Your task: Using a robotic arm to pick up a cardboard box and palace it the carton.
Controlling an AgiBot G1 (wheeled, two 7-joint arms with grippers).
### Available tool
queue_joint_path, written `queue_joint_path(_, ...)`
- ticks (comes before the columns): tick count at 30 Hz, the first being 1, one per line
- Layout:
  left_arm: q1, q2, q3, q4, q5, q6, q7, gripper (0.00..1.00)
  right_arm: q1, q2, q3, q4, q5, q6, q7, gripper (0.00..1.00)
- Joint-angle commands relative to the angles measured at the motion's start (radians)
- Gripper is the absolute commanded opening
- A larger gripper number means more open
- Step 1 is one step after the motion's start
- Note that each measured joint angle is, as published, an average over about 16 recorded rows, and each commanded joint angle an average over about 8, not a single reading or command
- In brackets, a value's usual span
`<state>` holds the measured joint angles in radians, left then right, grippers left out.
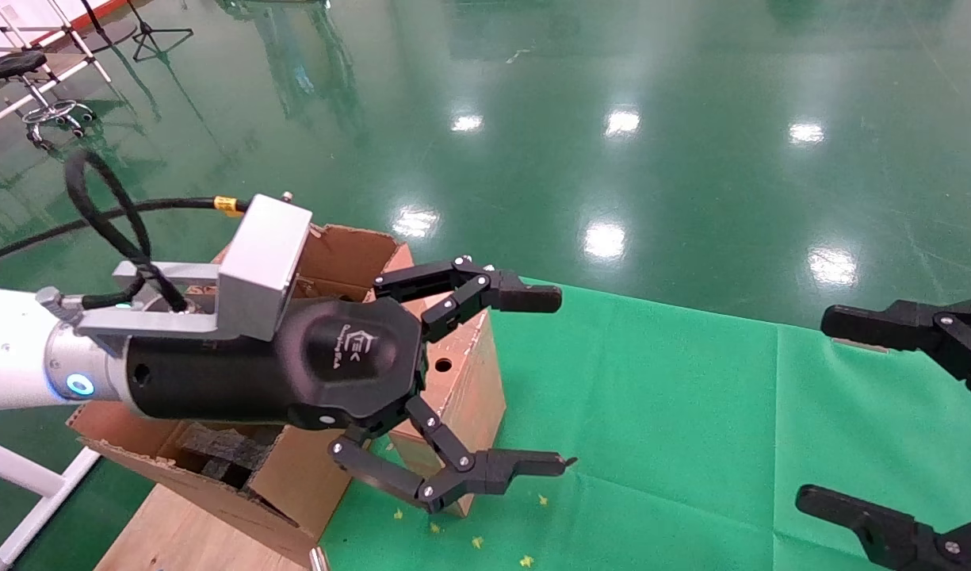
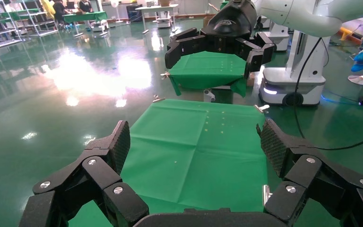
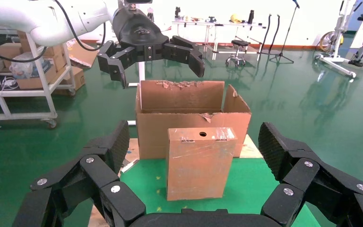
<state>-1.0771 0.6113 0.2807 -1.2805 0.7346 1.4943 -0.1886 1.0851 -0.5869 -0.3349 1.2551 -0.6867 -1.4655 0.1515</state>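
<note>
While nothing sits between its fingers, the left gripper [image 1: 560,379] of the robotic arm [image 1: 13,369] hangs spread wide in the air, closest to the head camera, its black fingers reaching out over the green cloth [image 1: 675,412] that covers the table. Just behind and below that gripper stands the cardboard box [image 1: 463,381], upright on the cloth, with a small round hole near its top and glossy clear tape on its face; the gripper is not touching it. Directly to the left of the box, touching or almost touching it, sits the carton [image 1: 239,484], much larger, with ragged torn flaps standing open and dark foam blocks [image 1: 219,452] visible inside. Over at the right edge of the head view, the right gripper [image 1: 854,408] is also spread wide and holds nothing, hovering above the cloth well apart from the box and pointing towards it. Beyond the table stretches a shiny green floor [image 1: 612,119] with bright light reflections.
</note>
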Motion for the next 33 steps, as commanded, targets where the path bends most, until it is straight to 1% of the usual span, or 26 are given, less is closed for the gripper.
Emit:
queue_joint_path(1,0.0,0.0,0.0,0.0,0.0,0.0,0.0,1.0,0.0,0.0,0.0,0.0,0.0,0.0,0.0,1.0)
queue_joint_path(11,0.0,0.0,0.0,0.0,-0.001,0.0,0.0,1.0,0.0,0.0,0.0,0.0,0.0,0.0,0.0,1.0)
queue_joint_path(12,0.0,0.0,0.0,0.0,0.0,0.0,0.0,1.0,0.0,0.0,0.0,0.0,0.0,0.0,0.0,0.94)
queue_joint_path(13,0.0,-0.001,0.0,-0.001,0.001,0.0,0.001,1.0,0.0,0.0,0.0,0.0,0.0,0.0,0.0,0.83)
queue_joint_path(19,-0.008,-0.016,0.0,-0.012,0.026,-0.013,0.003,1.0,0.0,0.0,0.0,0.0,0.0,0.0,0.0,0.08)
queue_joint_path(20,-0.012,-0.021,0.0,-0.017,0.036,-0.017,0.001,1.0,0.0,0.0,0.0,0.0,0.0,0.0,0.0,0.02)
queue_joint_path(21,-0.016,-0.027,0.002,-0.022,0.048,-0.022,-0.001,1.0,0.0,0.0,0.0,0.0,0.0,0.0,0.0,0.0)
queue_joint_path(24,-0.038,-0.049,0.013,-0.037,0.102,-0.038,-0.018,1.0,0.0,0.0,0.0,0.0,0.0,0.0,0.0,0.0)
queue_joint_path(27,-0.071,-0.066,0.036,-0.05,0.179,-0.057,-0.053,1.0,0.0,0.0,0.0,0.0,0.0,0.0,0.0,0.0)
queue_joint_path(29,-0.094,-0.07,0.056,-0.053,0.229,-0.065,-0.079,1.0,0.0,0.0,0.0,0.0,0.0,0.0,0.0,0.0)
queue_joint_path(33,-0.129,-0.065,0.088,-0.055,0.294,-0.072,-0.121,1.0,0.0,0.0,0.0,0.0,0.0,0.0,0.0,0.0)
